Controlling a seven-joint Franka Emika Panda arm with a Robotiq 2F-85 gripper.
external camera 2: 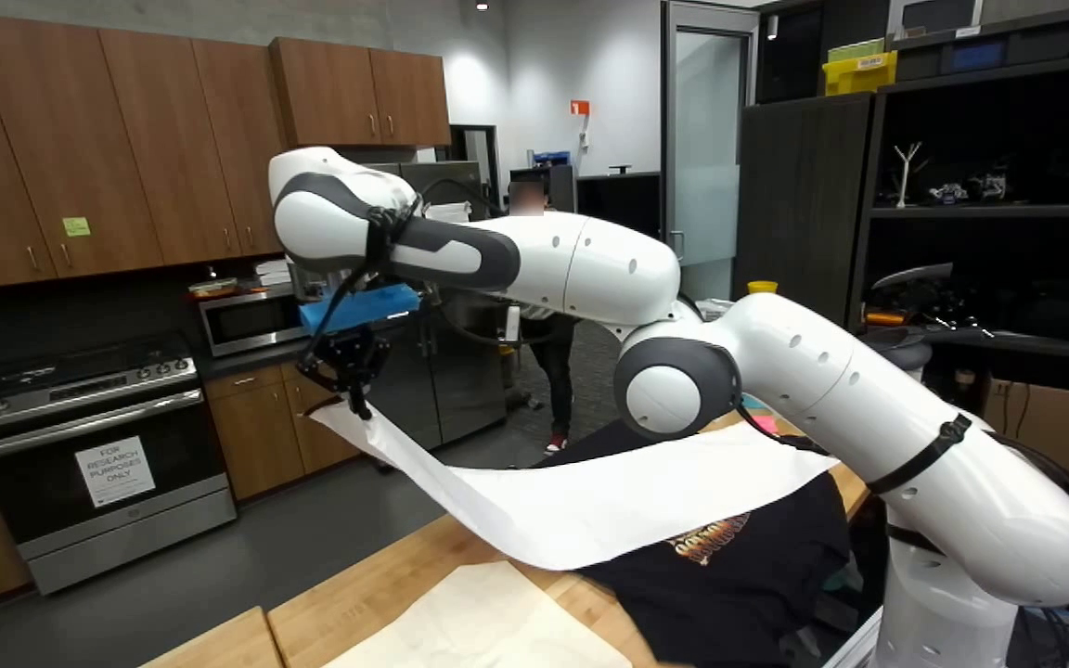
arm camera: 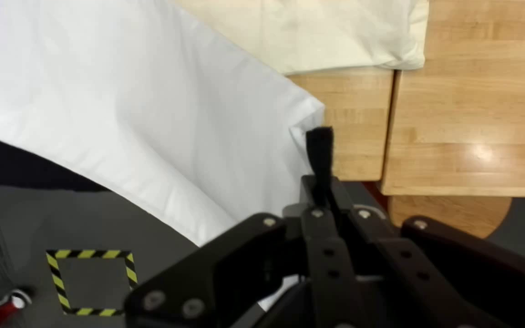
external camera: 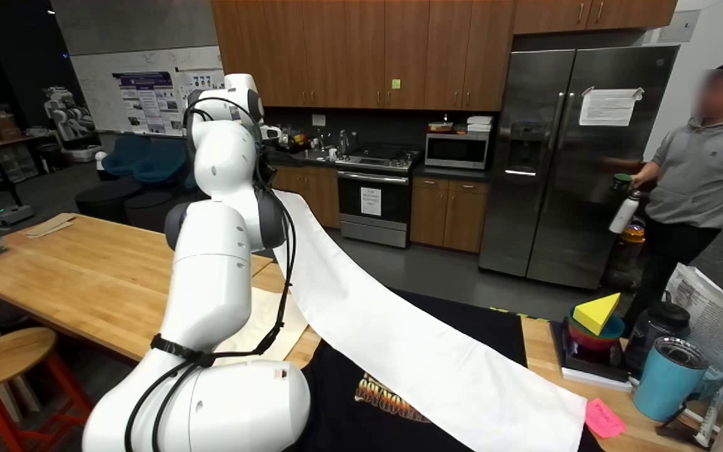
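Currently gripping white cloth (external camera 2: 581,520) by one end in gripper (external camera 2: 363,408) | pressing jaws tightly together on its edge | sagging below jaws, draping over black printed fabric (external camera 2: 725,598)

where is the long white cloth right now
In an exterior view, the long white cloth runs from the black gripper pinching its end, left of centre, rightward over the black printed fabric on the wooden table.

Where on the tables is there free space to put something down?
Widest: bare table between brown sheet and cream cloth. Wrist view: smaller strip bordered by cream cloth, white cloth and seam. Crowded: the opposite end, with blue cup, bowls and black bottle.
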